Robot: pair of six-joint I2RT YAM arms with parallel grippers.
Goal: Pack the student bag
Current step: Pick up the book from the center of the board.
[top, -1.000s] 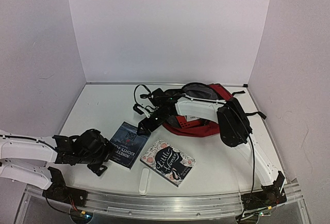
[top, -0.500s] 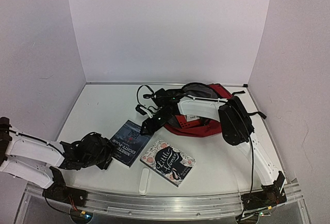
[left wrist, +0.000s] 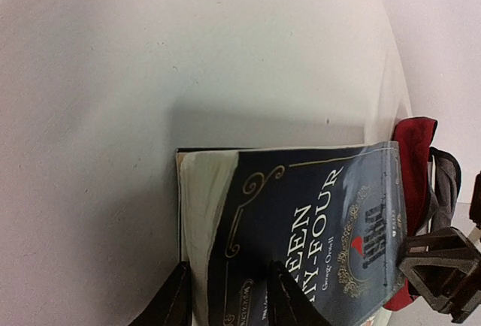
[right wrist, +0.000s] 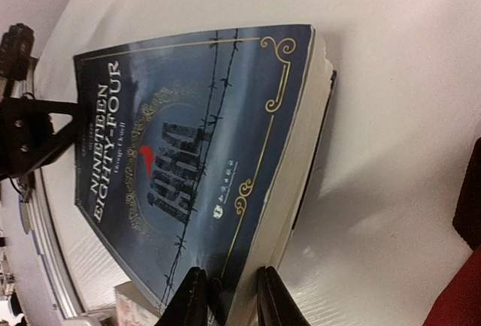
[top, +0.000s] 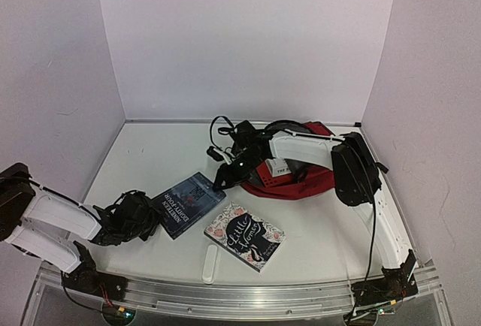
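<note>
The dark blue book "Nineteen Eighty-Four" (top: 192,202) lies left of centre, its right end raised above a shadow. My left gripper (top: 155,217) is shut on its near-left corner; in the left wrist view the book (left wrist: 316,236) sits with one finger under the page edge and one on the cover, the gripper (left wrist: 229,300) at the frame's bottom. My right gripper (top: 222,182) is shut on the far-right corner; in the right wrist view the book (right wrist: 188,138) has its corner between the jaws of the gripper (right wrist: 229,300). The student bag (top: 308,183), dark red, lies behind, under the right arm.
A floral "Little Women" book (top: 244,236) lies in front of the bag. A flat white strip (top: 210,262) rests near the front rail. Black straps (top: 222,127) trail from the bag's right. White walls close in on three sides.
Both grippers have closed onto the blue book. The book has turned and shifted slightly right and back. My left arm has swung lower, and my right gripper has moved right.
</note>
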